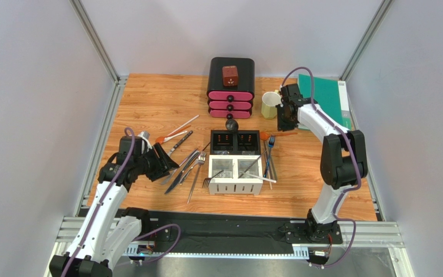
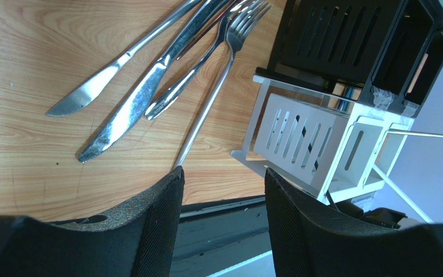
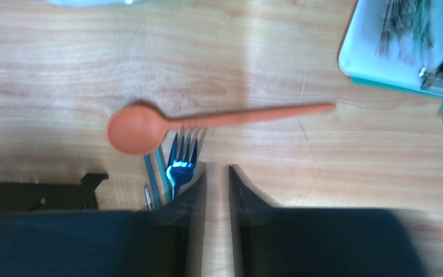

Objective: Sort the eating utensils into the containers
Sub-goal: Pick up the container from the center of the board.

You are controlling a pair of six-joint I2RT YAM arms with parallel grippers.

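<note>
Several silver knives [image 1: 179,173] and forks [image 2: 218,86] lie on the wood left of the four-compartment caddy [image 1: 235,183], whose white slotted side [image 2: 304,138] shows in the left wrist view. My left gripper [image 1: 163,160] [image 2: 224,179] hovers open beside them, nothing between its fingers. An orange plastic spoon [image 3: 148,124] lies across the wood ahead of my right gripper [image 3: 217,170] [image 1: 284,121], with a blue-lit fork [image 3: 182,161] just left of the fingertips. The right jaws stand a narrow gap apart over bare wood, holding nothing. A few utensils stand in the white compartments.
A black-and-pink drawer box [image 1: 231,86] stands at the back centre, with a pale green mug [image 1: 270,105] next to it. A green book [image 1: 325,98] lies at the back right. A black spoon [image 1: 231,124] stands in the caddy's black compartments, and another orange spoon [image 1: 163,139] lies behind the caddy and to its left.
</note>
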